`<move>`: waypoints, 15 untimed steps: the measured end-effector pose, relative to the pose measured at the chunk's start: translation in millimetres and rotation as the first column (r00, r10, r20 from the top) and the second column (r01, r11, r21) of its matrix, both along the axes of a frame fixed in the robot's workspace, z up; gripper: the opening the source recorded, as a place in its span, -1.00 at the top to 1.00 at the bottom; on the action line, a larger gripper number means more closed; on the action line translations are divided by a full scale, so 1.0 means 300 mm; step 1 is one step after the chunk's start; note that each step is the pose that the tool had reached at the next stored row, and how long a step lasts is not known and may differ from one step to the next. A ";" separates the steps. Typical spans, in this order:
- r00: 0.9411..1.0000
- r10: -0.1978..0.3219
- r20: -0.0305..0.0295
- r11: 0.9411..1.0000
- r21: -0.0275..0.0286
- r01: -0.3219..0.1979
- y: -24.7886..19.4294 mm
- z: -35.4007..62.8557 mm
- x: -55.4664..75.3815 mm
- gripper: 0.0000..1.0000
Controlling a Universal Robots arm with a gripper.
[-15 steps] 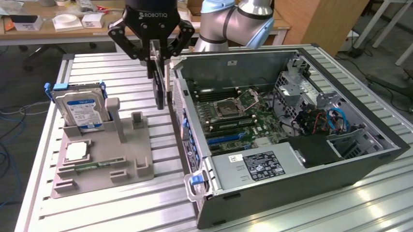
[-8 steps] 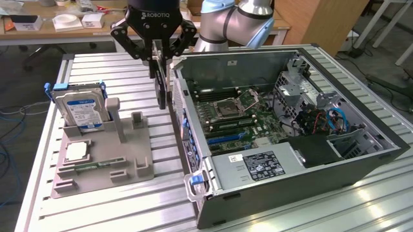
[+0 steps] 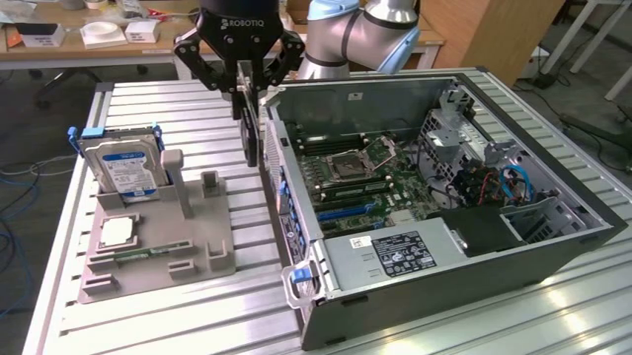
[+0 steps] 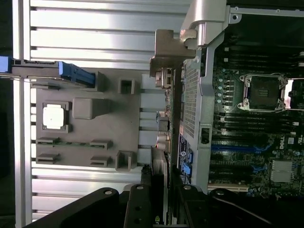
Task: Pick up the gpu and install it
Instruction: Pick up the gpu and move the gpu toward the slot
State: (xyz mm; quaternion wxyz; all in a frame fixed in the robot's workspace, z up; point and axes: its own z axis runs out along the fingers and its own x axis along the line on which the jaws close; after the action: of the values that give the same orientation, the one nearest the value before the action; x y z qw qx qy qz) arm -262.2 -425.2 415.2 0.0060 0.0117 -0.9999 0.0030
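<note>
The gpu [image 3: 251,129] hangs edge-on and upright from my gripper [image 3: 245,92], which is shut on its upper edge. It is in the air over the gap between the grey parts fixture [image 3: 197,244] and the near wall of the open computer case [image 3: 553,244]. In the wrist view the gpu [image 4: 161,142] runs away from my gripper [image 4: 161,190] as a thin strip, its silver end bracket [image 4: 170,45] farthest from the fingers and beside the case wall. Inside the case lies the motherboard [image 3: 356,177] with its blue expansion slot [image 3: 345,211].
On the fixture, a hard drive [image 3: 123,166] in a blue caddy stands upright, with a processor chip [image 3: 117,231] lying flat and a memory stick [image 3: 138,257] standing on its long edge. A power supply [image 3: 395,251] fills the case's near corner; drive cage and cables [image 3: 493,177] sit at the exterior view's right.
</note>
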 end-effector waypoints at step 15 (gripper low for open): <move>1.000 0.000 0.000 1.000 0.000 0.000 0.000 0.000 0.022 0.47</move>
State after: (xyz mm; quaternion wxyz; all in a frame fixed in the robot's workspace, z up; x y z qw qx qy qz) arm -255.7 -425.2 415.2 0.0059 0.0117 -0.9999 0.0030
